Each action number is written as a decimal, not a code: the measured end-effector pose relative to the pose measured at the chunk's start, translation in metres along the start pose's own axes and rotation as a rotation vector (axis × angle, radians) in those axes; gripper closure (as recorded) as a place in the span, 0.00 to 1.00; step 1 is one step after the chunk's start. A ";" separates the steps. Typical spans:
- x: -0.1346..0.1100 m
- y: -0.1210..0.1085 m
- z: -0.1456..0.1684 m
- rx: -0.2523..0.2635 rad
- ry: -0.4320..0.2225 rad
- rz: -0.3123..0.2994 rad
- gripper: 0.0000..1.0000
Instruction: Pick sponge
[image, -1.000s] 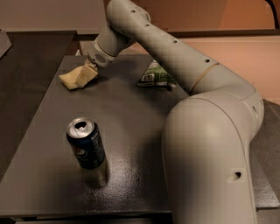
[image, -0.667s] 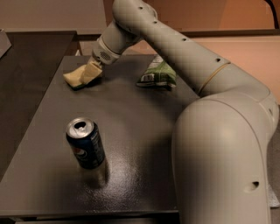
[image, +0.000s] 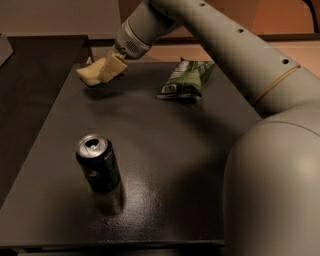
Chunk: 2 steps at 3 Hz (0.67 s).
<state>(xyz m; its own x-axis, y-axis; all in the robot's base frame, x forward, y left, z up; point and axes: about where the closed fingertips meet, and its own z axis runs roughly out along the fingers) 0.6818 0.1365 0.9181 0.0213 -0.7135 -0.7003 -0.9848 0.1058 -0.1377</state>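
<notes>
Camera view, arm (image: 225, 40) stretched to far-left of table (image: 175, 145), tool (image: 104, 71) clamped on sponge (image: 86, 76), held above surface.

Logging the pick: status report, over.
Gripper far left, shut on sponge. Sponge above table, shadow beneath. Can, bag well apart.

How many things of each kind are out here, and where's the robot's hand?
sponge: 1, gripped in the hand above the far left of the table
soda can: 1
green snack bag: 1
Total: 3
</notes>
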 end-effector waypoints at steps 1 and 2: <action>-0.009 0.001 -0.039 0.030 -0.020 -0.032 1.00; -0.018 0.003 -0.077 0.061 -0.040 -0.068 1.00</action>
<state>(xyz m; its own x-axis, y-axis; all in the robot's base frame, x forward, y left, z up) 0.6655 0.0962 0.9845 0.0956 -0.6922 -0.7153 -0.9686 0.1011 -0.2273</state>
